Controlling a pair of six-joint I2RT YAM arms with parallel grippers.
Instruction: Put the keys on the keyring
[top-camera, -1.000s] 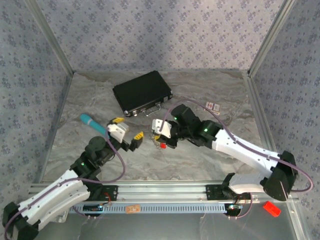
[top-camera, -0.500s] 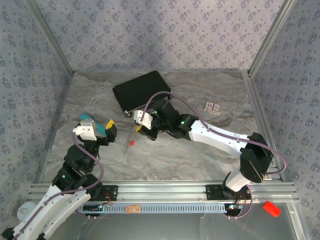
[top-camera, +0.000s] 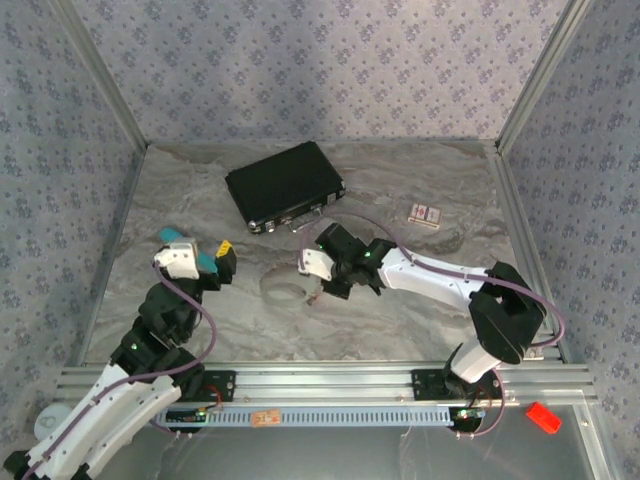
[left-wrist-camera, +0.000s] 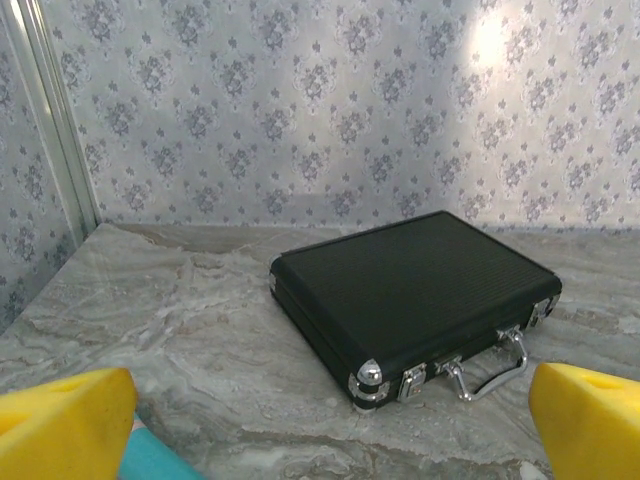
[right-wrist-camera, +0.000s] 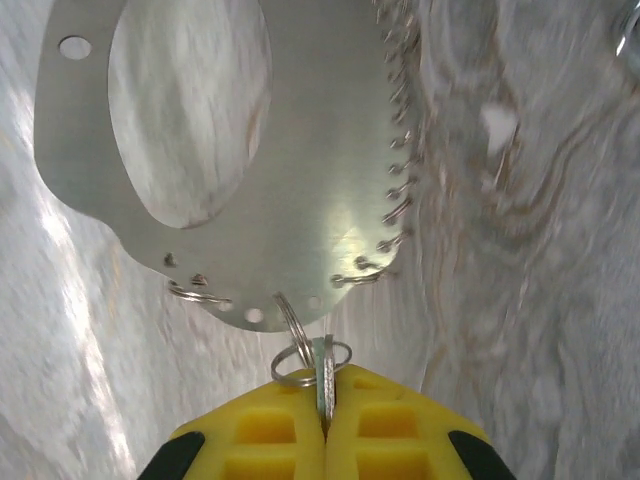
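Observation:
The keyring (right-wrist-camera: 330, 200) is a flat silvery hoop with small wire loops along its edge. In the top view the keyring (top-camera: 272, 290) lies low on the marble, mid-table. My right gripper (right-wrist-camera: 325, 420) is shut on a thin silvery key (right-wrist-camera: 323, 372). That key carries a small split ring linked to a ring at the hoop's rim. From above, the right gripper (top-camera: 325, 283) sits just right of the hoop. My left gripper (top-camera: 215, 262) hovers at the left, and its yellow fingers (left-wrist-camera: 60, 425) are spread wide with nothing between them (left gripper (left-wrist-camera: 320, 440)).
A black case (top-camera: 285, 185) with chrome latches lies at the back; in the left wrist view the case (left-wrist-camera: 420, 290) is straight ahead. A teal stick (top-camera: 172, 237) lies under the left gripper. A small card (top-camera: 426, 214) rests at the right. Metal frame posts bound the table.
The right gripper has come down toward the table, bringing key and keyring with it. The left arm drew back to the left.

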